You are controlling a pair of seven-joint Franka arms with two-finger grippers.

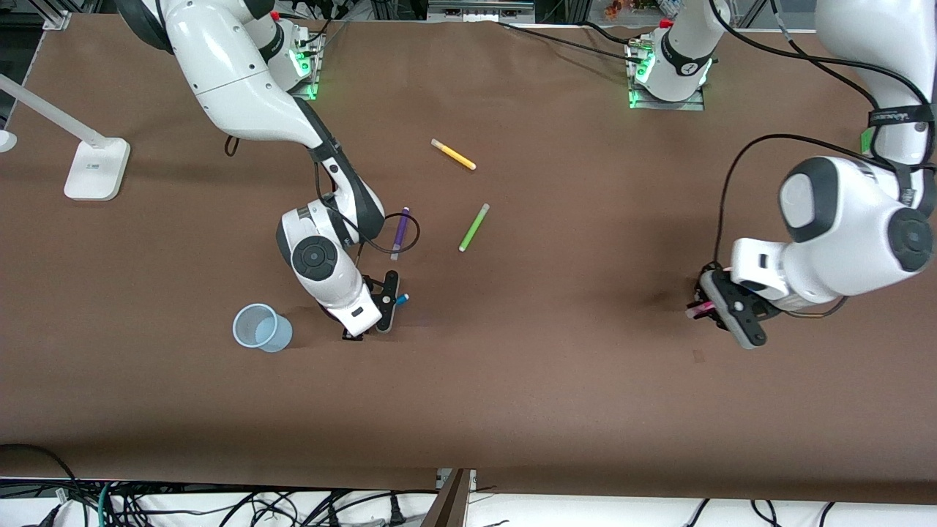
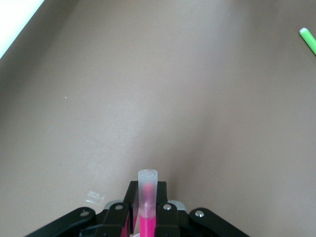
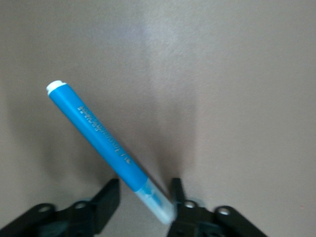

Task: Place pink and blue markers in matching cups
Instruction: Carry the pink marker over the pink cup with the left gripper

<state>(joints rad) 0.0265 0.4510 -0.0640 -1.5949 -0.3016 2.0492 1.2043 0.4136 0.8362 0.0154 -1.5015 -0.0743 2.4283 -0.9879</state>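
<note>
the right gripper (image 1: pixel 393 298) is closing on the blue marker (image 3: pixel 106 145), and the blue cup (image 1: pixel 260 328) stands close by, toward the right arm's end. the left gripper (image 1: pixel 708 310) grips the pink marker (image 2: pixel 146 205).

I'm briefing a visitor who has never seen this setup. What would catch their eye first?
Only the left arm holds a marker: the right gripper is closing on the blue marker beside the pale blue cup, and the left gripper, at its own end, grips the pink marker. Purple, green and yellow markers lie mid-table.
</note>
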